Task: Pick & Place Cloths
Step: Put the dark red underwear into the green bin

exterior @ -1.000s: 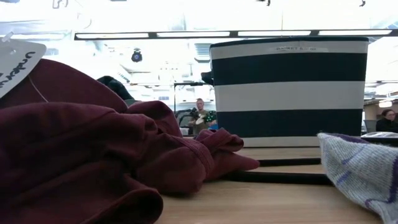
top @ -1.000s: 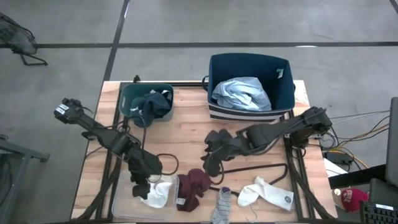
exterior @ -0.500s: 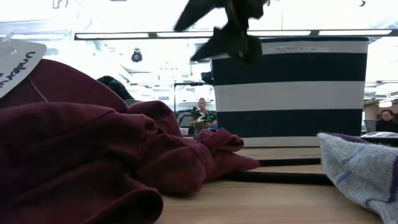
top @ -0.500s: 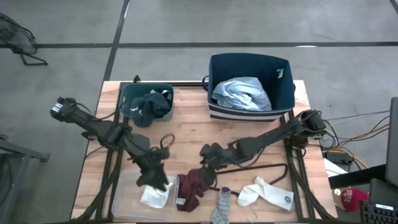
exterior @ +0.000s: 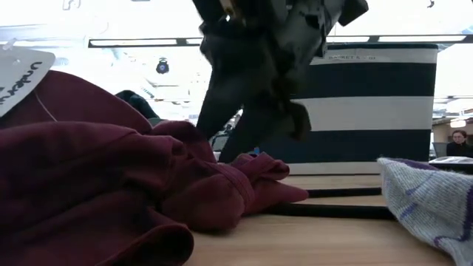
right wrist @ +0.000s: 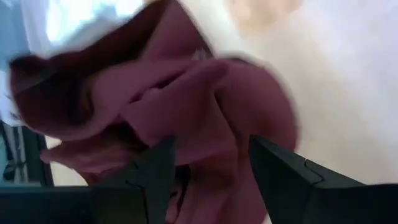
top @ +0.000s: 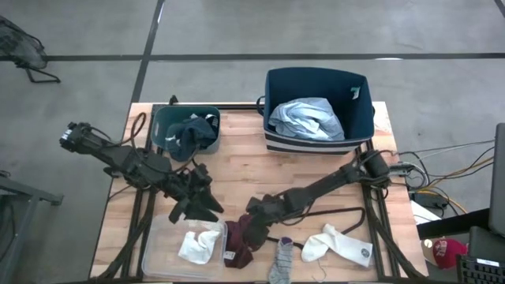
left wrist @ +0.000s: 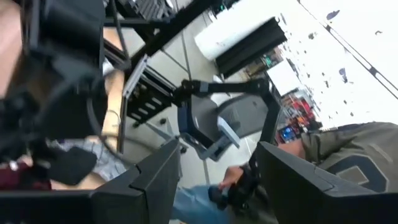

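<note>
I see the right gripper (top: pixel 251 218) low in the middle of the high view, directly over the maroon piece (top: pixel 245 239). In the right wrist view its two dark fingers (right wrist: pixel 155 168) stand apart with the maroon cloth between and beyond them, so the jaws are open and not closed on anything. The maroon piece lies on the table (top: pixel 237 166) at the lower centre of the frame, bunched, with its long axis running from top to bottom of the picture. In the low view it fills the left half as a folded heap (exterior: pixel 96 185), with a white tag at the upper left.

The left gripper (top: pixel 207 207) is at the lower left of the high view, just above the clear tray (top: pixel 156 251). In the left wrist view its fingers (left wrist: pixel 155 180) are apart and nothing is between them, so these jaws are open too.

The tray holds one white sock (top: pixel 197 244), crumpled, leaning from upper right to lower left. A grey sock (top: pixel 282 260) lies at the bottom edge, pointing up and down. Another white sock (top: pixel 338 244) is at the lower right, its long axis going left to right, a little tilted.

The navy striped basket (top: pixel 363 118) at the upper right holds the light blue shirt (top: pixel 306 118). The small teal bin (top: pixel 162 118) at the upper left holds dark navy clothes (top: pixel 189 136), partly hanging over its rim. A black hanger (top: pixel 339 211) lies beside the right arm.
</note>
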Robot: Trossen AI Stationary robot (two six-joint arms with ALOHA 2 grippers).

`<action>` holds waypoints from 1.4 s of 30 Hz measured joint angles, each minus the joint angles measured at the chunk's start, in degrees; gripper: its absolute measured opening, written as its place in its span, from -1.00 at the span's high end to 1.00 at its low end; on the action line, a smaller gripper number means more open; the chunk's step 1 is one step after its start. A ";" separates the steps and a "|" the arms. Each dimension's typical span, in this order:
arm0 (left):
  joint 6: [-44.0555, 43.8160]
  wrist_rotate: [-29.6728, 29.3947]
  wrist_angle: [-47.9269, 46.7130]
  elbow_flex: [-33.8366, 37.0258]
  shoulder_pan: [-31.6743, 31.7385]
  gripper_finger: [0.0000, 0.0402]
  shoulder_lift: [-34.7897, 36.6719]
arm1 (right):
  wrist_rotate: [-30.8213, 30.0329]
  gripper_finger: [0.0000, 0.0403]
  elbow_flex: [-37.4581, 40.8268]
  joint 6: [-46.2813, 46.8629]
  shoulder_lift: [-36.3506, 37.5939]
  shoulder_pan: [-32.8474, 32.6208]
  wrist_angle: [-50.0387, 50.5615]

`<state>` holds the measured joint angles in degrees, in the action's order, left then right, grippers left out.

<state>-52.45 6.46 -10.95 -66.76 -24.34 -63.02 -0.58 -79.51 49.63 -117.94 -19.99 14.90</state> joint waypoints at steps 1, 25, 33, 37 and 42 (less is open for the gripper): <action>0.18 -0.66 0.00 0.00 0.00 -0.09 0.25 | 0.84 0.04 -0.28 0.13 -0.97 -0.01 0.04; 6.89 -6.11 -0.52 0.33 0.00 -0.09 0.50 | -0.44 0.95 -3.56 -0.39 10.36 0.25 7.80; 9.45 -11.74 -1.96 0.42 0.02 -0.09 0.40 | -9.88 0.96 -3.62 -2.59 24.15 0.26 7.75; 10.56 -16.97 -2.30 0.46 0.09 -0.09 0.36 | -11.67 0.96 -3.64 -3.11 29.09 0.26 7.17; 11.92 -25.13 -2.44 0.46 0.13 -0.11 0.31 | -13.09 0.96 -3.64 -2.83 32.56 0.26 4.86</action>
<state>-40.54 -18.67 -13.39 -66.30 -24.21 -62.70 -13.67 -83.15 46.80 -85.38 -19.73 19.76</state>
